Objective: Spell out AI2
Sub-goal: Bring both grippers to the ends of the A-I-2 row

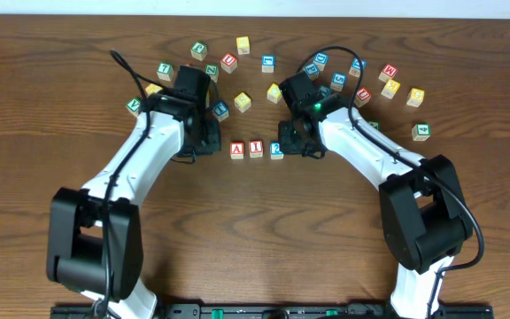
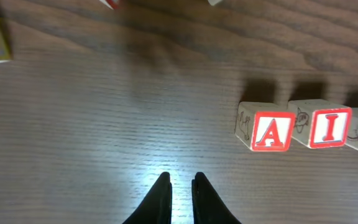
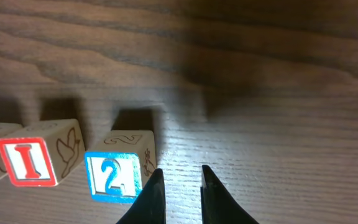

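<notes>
The right gripper (image 3: 180, 186) fills the near edge of the right wrist view. Its fingers are drawn nearly together with only a narrow gap, and they grip nothing. Just left of them sits the 2 block (image 3: 114, 173), its right edge just beside the left fingertip; I cannot tell whether they touch. It is turned slightly out of line with the I block (image 3: 28, 162) at its left, corner close to corner.

From overhead the row reads left to right A block (image 1: 236, 149), I block, 2 block, at mid-table (image 1: 255, 230), with the spare blocks (image 1: 243, 44) scattered on the far side. The row's long axis runs left to right between the two arms.

The left gripper (image 2: 180, 196) is also almost closed and empty. It hovers over bare wood, with the A block right of it and farther off, well apart.

The word looks spelled. Any squaring of the 2 block would fall to the right arm, which is much the nearer: a nudge leftward.
</notes>
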Controlling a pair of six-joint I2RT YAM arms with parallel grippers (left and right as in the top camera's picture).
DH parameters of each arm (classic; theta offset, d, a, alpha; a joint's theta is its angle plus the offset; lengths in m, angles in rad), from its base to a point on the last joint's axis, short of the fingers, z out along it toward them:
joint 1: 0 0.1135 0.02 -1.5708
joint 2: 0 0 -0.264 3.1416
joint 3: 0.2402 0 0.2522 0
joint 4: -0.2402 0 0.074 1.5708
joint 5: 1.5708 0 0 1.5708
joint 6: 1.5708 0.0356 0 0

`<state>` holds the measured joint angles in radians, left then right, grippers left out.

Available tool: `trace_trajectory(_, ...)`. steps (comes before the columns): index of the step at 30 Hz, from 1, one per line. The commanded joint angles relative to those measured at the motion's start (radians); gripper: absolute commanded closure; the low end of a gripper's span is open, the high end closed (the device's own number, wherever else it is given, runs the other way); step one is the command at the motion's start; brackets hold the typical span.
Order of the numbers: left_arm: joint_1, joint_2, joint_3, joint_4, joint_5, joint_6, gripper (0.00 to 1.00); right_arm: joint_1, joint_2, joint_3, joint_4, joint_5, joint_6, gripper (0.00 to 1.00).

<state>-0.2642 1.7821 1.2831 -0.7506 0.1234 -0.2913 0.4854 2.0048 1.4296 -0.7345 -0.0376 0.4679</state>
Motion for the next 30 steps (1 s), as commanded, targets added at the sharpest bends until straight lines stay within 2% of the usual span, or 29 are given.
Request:
trace_trajectory(1,-0.015,0.025,-0.010,0.009,0.004,-0.024,0.87,-0.002,0.012,-0.021,0.011,-0.022,0.026,0.86)
trace_trajectory(30,-0.037,0.054,-0.036,0.058,0.005,-0.093,0.87,-0.029,0.071,-0.023,0.062,-0.155,0.052,0.91)
